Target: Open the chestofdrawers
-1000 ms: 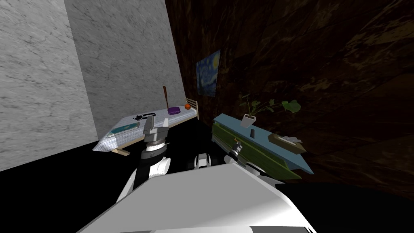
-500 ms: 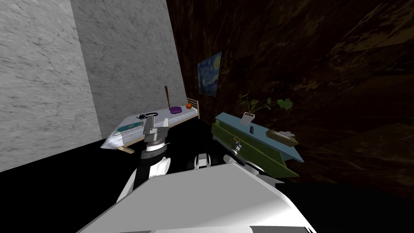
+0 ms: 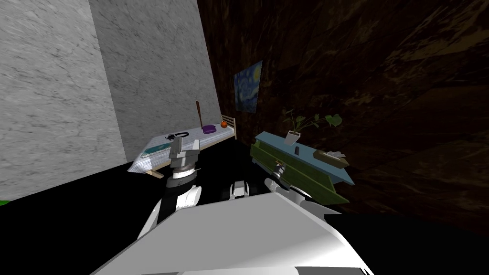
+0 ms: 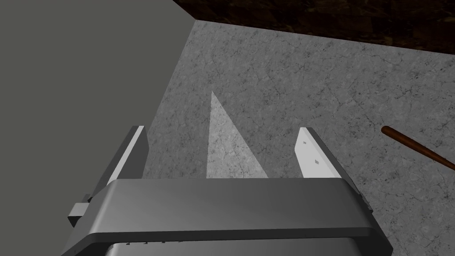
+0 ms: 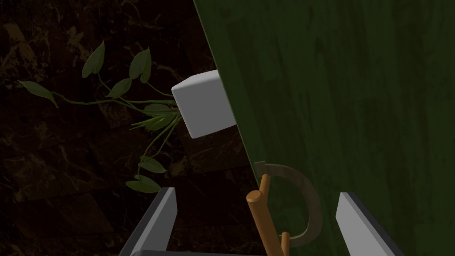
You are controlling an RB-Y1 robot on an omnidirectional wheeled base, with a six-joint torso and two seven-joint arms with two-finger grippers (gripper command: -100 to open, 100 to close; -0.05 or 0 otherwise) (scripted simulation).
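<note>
The right gripper (image 5: pixel 256 194) sat spread at the green chest of drawers (image 5: pixel 355 89), the wooden handle (image 5: pixel 257 209) right between its fingers but not pinched: the pull step, by the look of it. Next it needed to keep pulling the drawer further open; the left gripper (image 4: pixel 220 133) hung spread, idle.

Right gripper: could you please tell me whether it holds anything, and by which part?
Nothing is held: the right gripper is open, the brown handle between its fingers, hooked but not pinched.
</note>
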